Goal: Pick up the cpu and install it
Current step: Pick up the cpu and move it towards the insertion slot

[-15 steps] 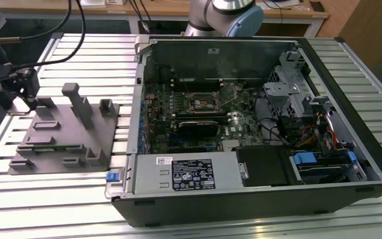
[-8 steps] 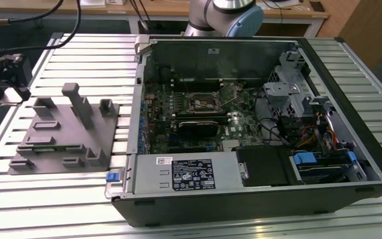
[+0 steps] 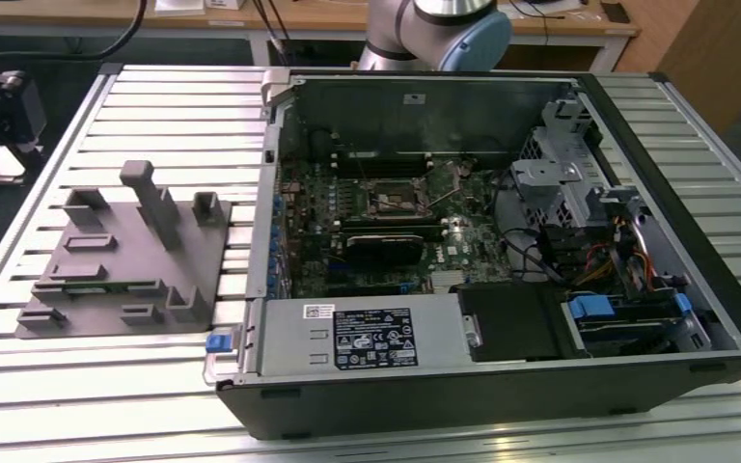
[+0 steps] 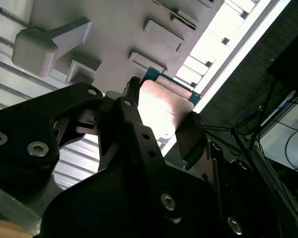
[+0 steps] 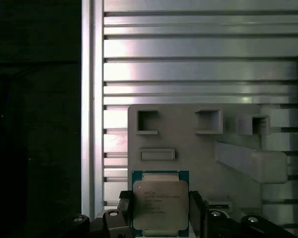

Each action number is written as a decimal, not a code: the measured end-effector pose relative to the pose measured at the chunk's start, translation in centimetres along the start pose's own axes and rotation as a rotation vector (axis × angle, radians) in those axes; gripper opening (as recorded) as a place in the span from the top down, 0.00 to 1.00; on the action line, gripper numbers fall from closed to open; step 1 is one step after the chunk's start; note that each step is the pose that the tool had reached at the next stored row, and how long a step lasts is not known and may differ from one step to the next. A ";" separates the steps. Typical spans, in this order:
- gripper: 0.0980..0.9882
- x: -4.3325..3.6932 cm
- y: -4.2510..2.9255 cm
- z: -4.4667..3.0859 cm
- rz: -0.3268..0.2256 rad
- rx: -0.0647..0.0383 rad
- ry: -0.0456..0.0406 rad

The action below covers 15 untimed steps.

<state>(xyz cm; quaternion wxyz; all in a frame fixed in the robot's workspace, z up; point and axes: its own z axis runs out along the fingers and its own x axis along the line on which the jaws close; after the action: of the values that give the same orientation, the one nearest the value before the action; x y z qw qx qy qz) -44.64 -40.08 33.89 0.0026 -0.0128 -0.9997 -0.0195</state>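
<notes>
In both wrist views the cpu (image 5: 160,201) (image 4: 159,106), a flat square chip with a pale metal top and a green-blue rim, sits between the black fingers (image 5: 123,213) of my gripper (image 5: 160,215) (image 4: 161,116), which is shut on its two opposite edges. It hangs well above the grey fixture (image 5: 188,141) (image 4: 114,29) on the slatted table. In the exterior view the fixture (image 3: 126,256) lies at the left, and the black socket frame (image 3: 390,198) sits on the motherboard inside the open computer case (image 3: 500,386).
The arm's base (image 3: 435,29) stands behind the case. Inside the case are a white-labelled metal box (image 3: 364,338), drive cages and cables (image 3: 602,241). The slatted table (image 5: 198,69) ends at an edge beside the fixture, with dark floor beyond.
</notes>
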 end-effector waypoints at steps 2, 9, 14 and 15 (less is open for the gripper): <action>0.50 0.01 0.04 -0.84 0.000 0.000 0.0000; 0.50 0.02 0.16 -3.47 0.000 0.000 -0.0001; 0.50 0.04 0.25 -5.66 0.000 0.000 0.0000; 0.50 0.04 0.26 -6.10 0.000 0.000 -0.0002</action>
<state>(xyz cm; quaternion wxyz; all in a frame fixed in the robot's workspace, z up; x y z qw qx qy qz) -44.64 -40.05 39.99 0.0025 -0.0129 -0.9997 -0.0196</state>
